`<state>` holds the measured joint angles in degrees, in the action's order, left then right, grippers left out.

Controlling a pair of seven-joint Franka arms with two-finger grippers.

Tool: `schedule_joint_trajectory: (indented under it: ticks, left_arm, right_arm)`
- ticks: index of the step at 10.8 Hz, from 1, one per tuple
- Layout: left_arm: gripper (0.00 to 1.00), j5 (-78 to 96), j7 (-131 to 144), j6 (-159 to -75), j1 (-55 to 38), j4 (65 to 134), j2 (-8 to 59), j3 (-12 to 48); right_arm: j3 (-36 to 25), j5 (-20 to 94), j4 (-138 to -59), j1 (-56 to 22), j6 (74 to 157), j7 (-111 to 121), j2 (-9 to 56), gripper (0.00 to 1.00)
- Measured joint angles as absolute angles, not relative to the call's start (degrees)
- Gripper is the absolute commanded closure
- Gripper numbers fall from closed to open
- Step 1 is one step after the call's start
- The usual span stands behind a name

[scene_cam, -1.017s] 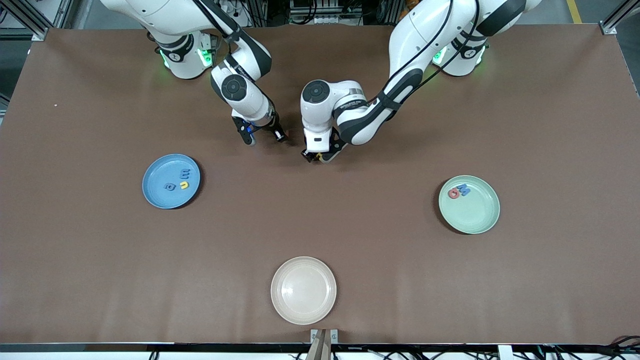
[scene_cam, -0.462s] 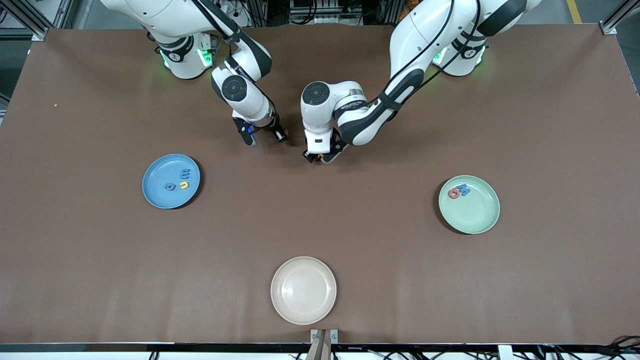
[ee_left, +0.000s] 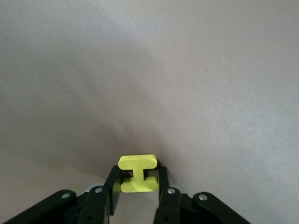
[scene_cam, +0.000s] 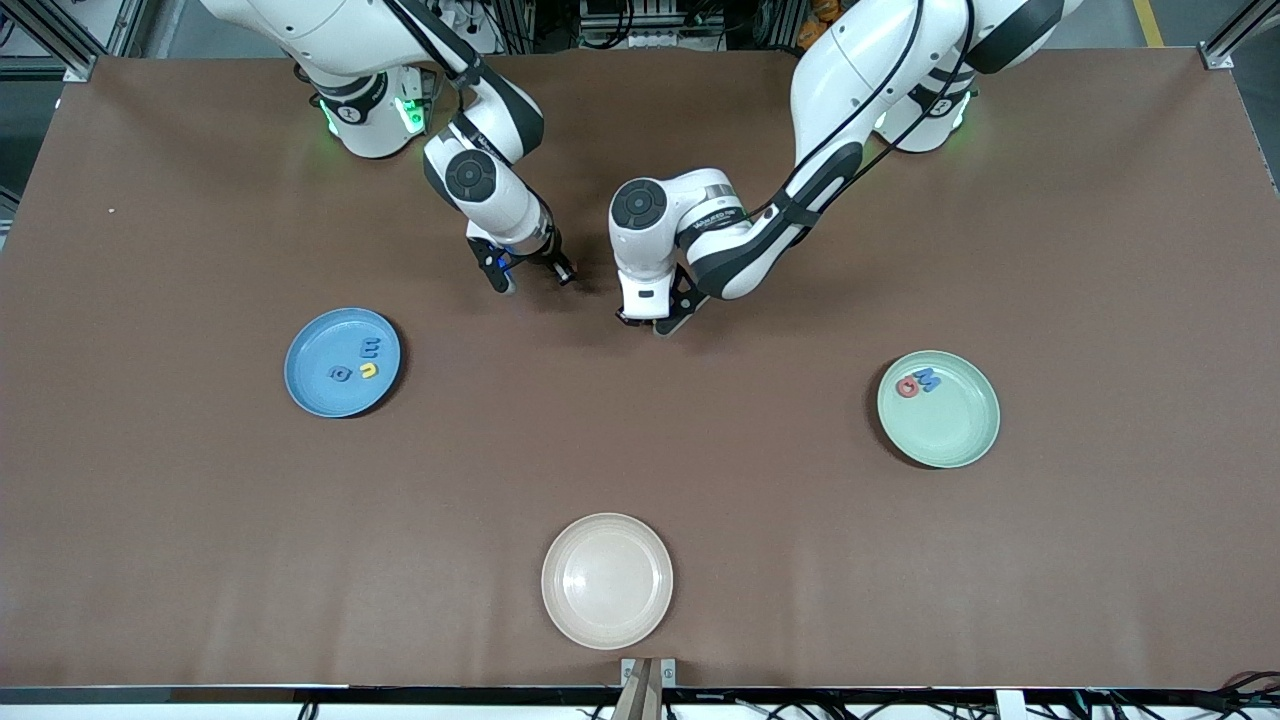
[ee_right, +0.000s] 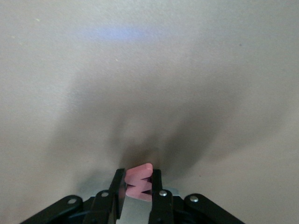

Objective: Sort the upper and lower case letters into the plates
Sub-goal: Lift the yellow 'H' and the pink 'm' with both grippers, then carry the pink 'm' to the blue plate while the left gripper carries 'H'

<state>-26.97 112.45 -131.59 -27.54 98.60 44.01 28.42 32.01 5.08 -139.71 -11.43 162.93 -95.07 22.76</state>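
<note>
Yellow letter H [ee_left: 137, 173] pinched in left hand [ee_left: 138, 191]; pink letter [ee_right: 139, 182] pinched in right hand [ee_right: 138, 193], both low over bare brown tabletop [scene_cam: 640, 440] mid-table near the bases. Blue plate [scene_cam: 310, 385] w/ 3 letters toward right arm's end, mint plate [scene_cam: 950, 425] w/ 2 toward left arm's end; both well apart. Cream plate [scene_cam: 607, 580] nearest front camera.

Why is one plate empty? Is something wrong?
Nothing looks wrong. The cream plate holds nothing; the blue plate and green plate hold letters. The left tool grips a yellow letter, the right tool a pink one.
</note>
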Motion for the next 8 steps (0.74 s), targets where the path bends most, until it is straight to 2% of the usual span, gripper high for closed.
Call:
schedule_joint_trajectory:
  ticks: [2, 4, 8]
  left_arm:
    - [0.89, -26.97, 111.07, -129.21, -26.96, 98.32, 43.85, 28.8]
    - [0.9, -26.96, 108.03, -125.56, -22.96, 98.13, 43.6, 32.4]
    - [0.93, -26.96, 99.1, -114.35, -11.91, 97.98, 40.81, 39.47]
  right_arm:
    - [31.65, 4.44, -138.65, -9.37, 160.71, -92.06, 21.72, 1.0]
    - [31.06, 4.35, -135.89, -5.97, 152.5, -86.23, 19.18, 1.0]
    - [24.51, 4.28, -130.67, -3.23, 139.48, -71.29, 15.63, 1.0]
